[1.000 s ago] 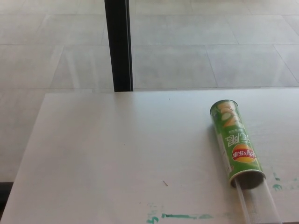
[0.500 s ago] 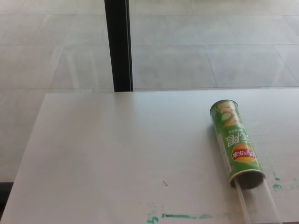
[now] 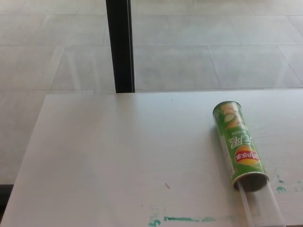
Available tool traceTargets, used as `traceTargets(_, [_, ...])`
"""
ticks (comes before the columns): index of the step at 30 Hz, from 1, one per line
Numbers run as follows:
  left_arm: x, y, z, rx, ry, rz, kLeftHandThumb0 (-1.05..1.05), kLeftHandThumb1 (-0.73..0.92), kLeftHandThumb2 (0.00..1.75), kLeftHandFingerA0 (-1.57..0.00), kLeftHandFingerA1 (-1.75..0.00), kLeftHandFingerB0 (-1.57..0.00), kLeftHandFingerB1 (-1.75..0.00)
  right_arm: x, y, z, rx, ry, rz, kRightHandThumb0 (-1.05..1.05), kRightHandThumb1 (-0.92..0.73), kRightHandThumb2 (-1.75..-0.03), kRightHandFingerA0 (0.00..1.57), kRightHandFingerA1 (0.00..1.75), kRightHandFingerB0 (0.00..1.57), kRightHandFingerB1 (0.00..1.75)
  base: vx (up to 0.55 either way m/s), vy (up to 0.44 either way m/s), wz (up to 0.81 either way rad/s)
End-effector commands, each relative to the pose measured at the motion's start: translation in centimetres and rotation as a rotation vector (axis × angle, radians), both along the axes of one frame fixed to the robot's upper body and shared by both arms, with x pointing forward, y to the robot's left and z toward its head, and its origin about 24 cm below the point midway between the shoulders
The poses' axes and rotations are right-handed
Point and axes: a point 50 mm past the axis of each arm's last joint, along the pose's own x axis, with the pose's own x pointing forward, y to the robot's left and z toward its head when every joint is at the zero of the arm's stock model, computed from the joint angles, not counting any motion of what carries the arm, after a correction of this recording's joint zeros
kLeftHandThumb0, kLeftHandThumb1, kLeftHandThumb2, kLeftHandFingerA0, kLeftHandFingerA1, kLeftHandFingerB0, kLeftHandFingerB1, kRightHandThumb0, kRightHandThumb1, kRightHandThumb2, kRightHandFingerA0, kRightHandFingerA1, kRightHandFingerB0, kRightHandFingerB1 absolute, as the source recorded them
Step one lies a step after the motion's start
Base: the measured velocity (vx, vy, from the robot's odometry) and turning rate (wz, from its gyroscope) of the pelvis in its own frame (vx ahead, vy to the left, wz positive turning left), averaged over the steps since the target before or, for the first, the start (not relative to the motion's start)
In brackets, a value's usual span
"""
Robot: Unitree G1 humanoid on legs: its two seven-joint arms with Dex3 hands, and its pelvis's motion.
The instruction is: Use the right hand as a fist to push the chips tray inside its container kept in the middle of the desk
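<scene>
Pale tiled floor (image 3: 199, 42) beyond the desk, crossed by a black upright post (image 3: 120, 45). White rectangular desk (image 3: 118, 156) filling the lower frame, marked with green paint smears (image 3: 182, 219) near the front edge. Green cylindrical chips container (image 3: 238, 144) lying on its side toward the desk's right, open mouth facing the front edge. Clear plastic chips tray (image 3: 262, 208) protruding from that mouth, running out of frame below. Neither robot hand visible; finger state cannot be told.
</scene>
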Motion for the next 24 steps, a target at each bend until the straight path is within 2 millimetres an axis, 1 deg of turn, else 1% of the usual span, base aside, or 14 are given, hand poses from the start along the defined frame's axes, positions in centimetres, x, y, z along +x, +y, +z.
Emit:
traceTargets(1, [0.3, 0.3, 0.4, 0.015, -0.02, 0.005, -1.05, 0.64, 0.98, -0.72, -1.41, -0.55, -1.16, 0.2, 0.4, -0.5, -0.001, -0.047, 0.016, -0.72, -0.92, -0.72, 0.77, 0.67, 0.62, 0.44, 0.0, 0.0, 0.0])
traceTargets(2, [0.4, 0.3, 0.4, 0.014, -0.021, 0.0, -1.05, 0.64, 1.01, -0.73, -1.42, -0.56, -1.18, 0.3, 0.6, -0.6, 0.01, -0.053, 0.022, -0.72, -0.92, -0.71, 0.79, 0.74, 0.63, 0.45, 0.0, 0.0, 0.0])
traceTargets(3, [0.4, 0.3, 0.4, 0.008, -0.024, 0.007, -1.05, 0.44, 1.32, -1.18, -1.46, -0.27, -0.9, 0.3, 0.7, -0.7, 0.007, -0.062, 0.026, -0.74, -0.92, -0.73, 0.8, 0.78, 0.61, 0.44, 0.0, 0.0, 0.0])
traceTargets(4, [0.2, 0.2, 0.3, 0.01, -0.028, 0.002, -1.01, 0.41, 1.3, -1.24, -1.48, -0.42, -0.97, 0.4, 0.8, -0.8, -0.001, -0.063, 0.034, -0.75, -0.92, -0.76, 0.79, 0.87, 0.62, 0.46, 0.0, 0.0, 0.0])
traceTargets(5, [0.3, 0.2, 0.3, 0.009, -0.03, 0.004, -0.96, 0.43, 1.31, -1.24, -1.48, -0.43, -0.97, 0.5, 0.7, -0.9, 0.003, -0.071, 0.035, -0.75, -0.92, -0.74, 0.8, 0.85, 0.63, 0.46, 0.0, 0.0, 0.0])
traceTargets(6, [0.3, 0.2, 0.3, 0.013, -0.022, 0.001, -1.05, 0.64, 1.03, -0.69, -1.42, -0.54, -1.19, 0.5, 0.8, -0.8, -0.011, -0.075, 0.038, -0.76, -0.92, -0.75, 0.79, 0.83, 0.61, 0.46, 0.0, 0.0, 0.0])
traceTargets(11, [0.1, 0.3, 0.5, 0.013, -0.036, 0.005, -1.05, 0.63, 1.03, -0.65, -1.43, -0.52, -1.2, 0.8, 0.1, -0.8, -0.027, -0.076, 0.015, -0.72, -0.92, -0.73, 0.77, 0.61, 0.61, 0.45, 0.0, 0.0, 0.0])
traceTargets(12, [0.1, 0.3, 0.5, 0.017, -0.03, -0.002, -1.04, 0.49, 1.36, -1.27, -1.53, -0.44, -1.01, 0.8, 0.0, -0.9, -0.024, -0.077, 0.008, -0.72, -0.92, -0.73, 0.77, 0.62, 0.61, 0.44, 0.0, 0.0, 0.0])
traceTargets(13, [0.1, 0.3, 0.5, 0.017, -0.029, -0.003, -1.04, 0.49, 1.36, -1.27, -1.53, -0.44, -1.01, 0.8, 0.0, -0.9, -0.025, -0.077, 0.006, -0.72, -0.92, -0.73, 0.77, 0.62, 0.61, 0.44, 0.0, 0.0, 0.0])
traceTargets(14, [0.0, 0.2, 0.4, 0.013, -0.028, 0.0, -1.05, 0.46, 1.34, -1.2, -1.49, -0.29, -0.93, 0.9, -0.1, -0.9, -0.025, -0.072, 0.006, -0.72, -0.92, -0.73, 0.75, 0.55, 0.59, 0.44, 0.0, 0.0, 0.0])
traceTargets(15, [0.0, 0.2, 0.4, 0.011, -0.029, 0.005, -0.95, 0.39, 1.28, -1.23, -1.46, -0.39, -0.95, 1.0, -0.1, -0.9, -0.032, -0.064, 0.01, -0.72, -0.92, -0.74, 0.76, 0.58, 0.59, 0.44, 0.0, 0.0, 0.0])
traceTargets(20, [0.0, 0.2, 0.3, 0.015, -0.022, 0.008, -0.94, 0.43, 1.3, -1.22, -1.45, -0.36, -0.92, 1.3, 0.0, -0.9, -0.047, -0.092, 0.024, -0.72, -0.92, -0.73, 0.76, 0.61, 0.6, 0.44, 0.0, 0.0, 0.0])
traceTargets(21, [-0.1, 0.2, 0.3, 0.018, -0.021, 0.01, -1.05, 0.64, 1.03, -0.72, -1.42, -0.5, -1.19, 1.5, 0.0, -0.9, -0.044, -0.094, 0.024, -0.72, -0.92, -0.73, 0.77, 0.71, 0.58, 0.44, 0.0, 0.0, 0.0])
traceTargets(24, [-0.2, 0.1, 0.2, 0.01, -0.022, 0.022, -1.05, 0.64, 1.01, -0.7, -1.41, -0.51, -1.18, 2.2, -0.2, -0.8, -0.068, -0.097, 0.021, -0.72, -0.92, -0.74, 0.73, 0.59, 0.57, 0.43, 0.0, 0.0, 0.0])
